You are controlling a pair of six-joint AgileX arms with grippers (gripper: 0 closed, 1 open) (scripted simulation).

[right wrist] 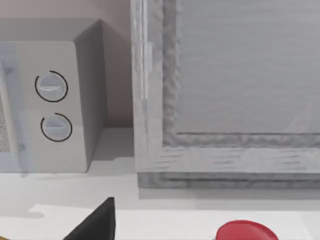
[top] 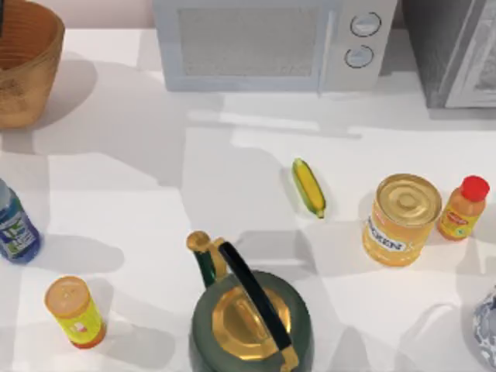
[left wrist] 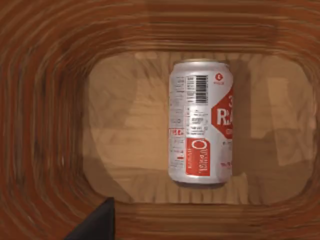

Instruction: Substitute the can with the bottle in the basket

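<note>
Near edge of the tabletop (top: pixel 139 178): green kettle (top: pixel 252 318) with gold lid and dark handle, centre; yellow-green cylinder (top: pixel 74 311) with orange top, to its left; a patterned grey object (top: pixel 487 329), cut by the frame, far right.

Left edge, a little farther back: bottle (top: pixel 15 226), clear blue with a blue, white and green label, standing on the tabletop, well apart from the basket (top: pixel 27 66). Not yet moved.

Middle band: corn cob (top: pixel 308 187) lying flat, centre right; large yellow tin (top: pixel 401 219) with gold lid; small orange bottle (top: pixel 463 207) with red cap just beside the tin.

Far left corner: basket, round woven wicker, tan-orange. Left wrist view looks straight down into it; can (left wrist: pixel 201 121), white with red markings, lies on its side on the basket floor, untouched. Left end effector hangs above the basket; one dark fingertip (left wrist: pixel 95 223) enters the view; spread or pressed together, cannot tell.

Far edge: microwave (top: pixel 267 43) with two dials, centre; grey cabinet (top: pixel 457 50), right corner.

Right end effector: parked at the right side facing the cabinet; one dark fingertip (right wrist: pixel 97 222) shown; state cannot be told.

Progress, by judgement: early. Can yet to be lifted out, bottle yet to go in; both halves of the swap remain
</note>
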